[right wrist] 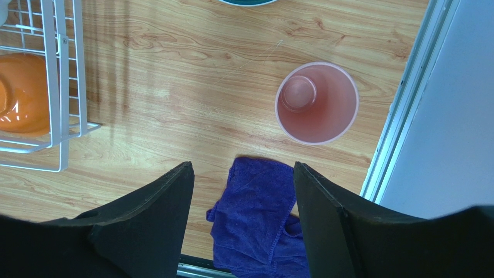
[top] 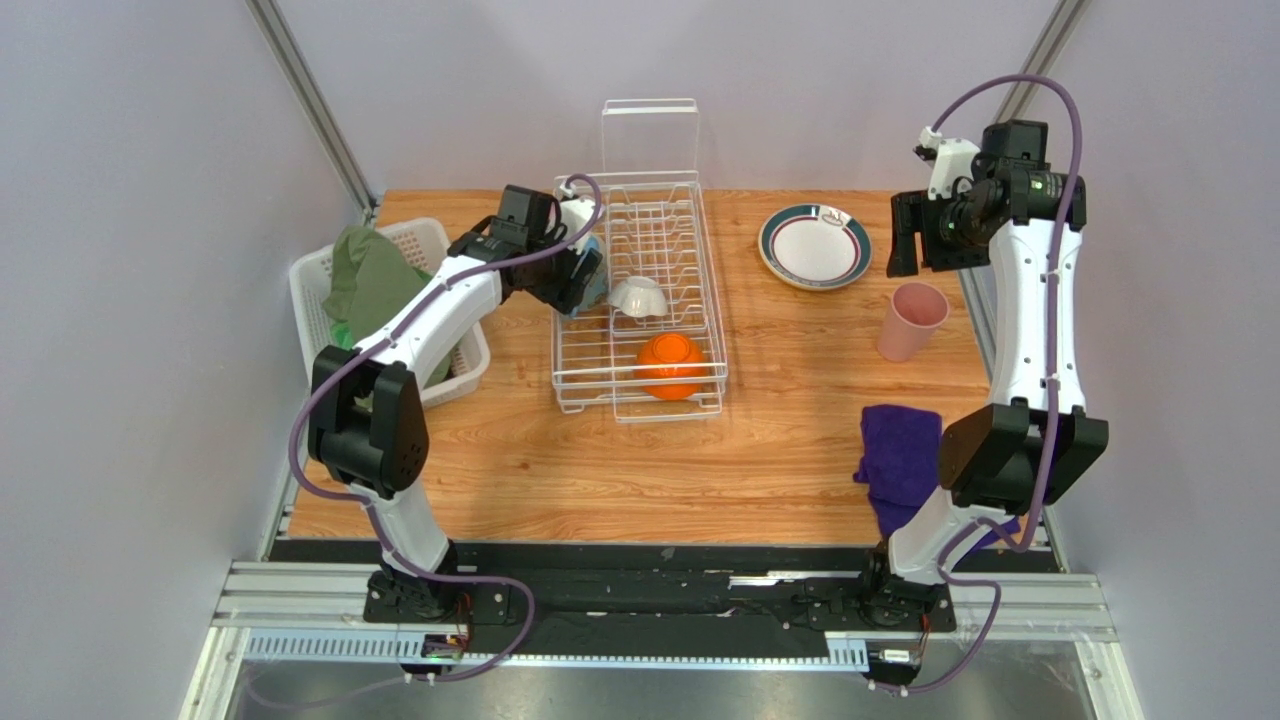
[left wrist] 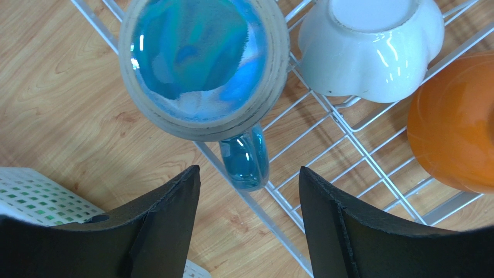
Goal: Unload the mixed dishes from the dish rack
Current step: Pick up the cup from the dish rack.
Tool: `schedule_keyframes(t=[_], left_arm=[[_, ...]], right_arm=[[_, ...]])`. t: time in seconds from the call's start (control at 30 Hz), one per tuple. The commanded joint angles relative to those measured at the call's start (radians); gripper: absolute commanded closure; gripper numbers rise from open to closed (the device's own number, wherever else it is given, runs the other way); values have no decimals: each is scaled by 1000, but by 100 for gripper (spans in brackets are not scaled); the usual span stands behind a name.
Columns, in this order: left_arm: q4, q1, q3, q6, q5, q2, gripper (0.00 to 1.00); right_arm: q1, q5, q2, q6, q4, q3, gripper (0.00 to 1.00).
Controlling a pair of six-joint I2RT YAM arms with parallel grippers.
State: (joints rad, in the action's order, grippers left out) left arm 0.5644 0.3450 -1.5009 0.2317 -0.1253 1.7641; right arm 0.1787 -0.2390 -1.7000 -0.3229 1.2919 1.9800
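The white wire dish rack (top: 639, 323) stands mid-table. It holds an upturned small white bowl (top: 642, 297) and an upturned orange bowl (top: 672, 365). The blue patterned mug (left wrist: 203, 63) sits bottom-up at the rack's left edge, its handle (left wrist: 246, 159) pointing toward my left gripper (left wrist: 249, 185). That gripper is open and empty, just above the handle. The dark-rimmed white plate (top: 815, 245) and pink cup (top: 911, 320) stand on the table to the right. My right gripper (right wrist: 243, 174) is open and empty, high above the pink cup (right wrist: 316, 103). No pale yellow plate is in view.
A white slatted basket (top: 308, 300) with a green cloth (top: 368, 278) sits left of the rack. A purple cloth (top: 899, 458) lies at the front right. The rack's open wire frame stands upright at its far end.
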Motion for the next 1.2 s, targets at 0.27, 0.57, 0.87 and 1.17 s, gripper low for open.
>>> schedule_keyframes(t=[0.27, 0.57, 0.87, 1.17], left_arm=[[-6, 25, -53, -22, -25, 51, 40], [-3, 49, -61, -29, 6, 77, 44], [-1, 55, -85, -89, 110, 141, 44], [-49, 55, -73, -129, 168, 150, 45]], right_arm=[[-1, -17, 62, -25, -59, -46, 33], [-1, -22, 60, -24, -71, -78, 34], [-1, -28, 68, -27, -75, -102, 34], [-1, -36, 80, -33, -88, -142, 34]])
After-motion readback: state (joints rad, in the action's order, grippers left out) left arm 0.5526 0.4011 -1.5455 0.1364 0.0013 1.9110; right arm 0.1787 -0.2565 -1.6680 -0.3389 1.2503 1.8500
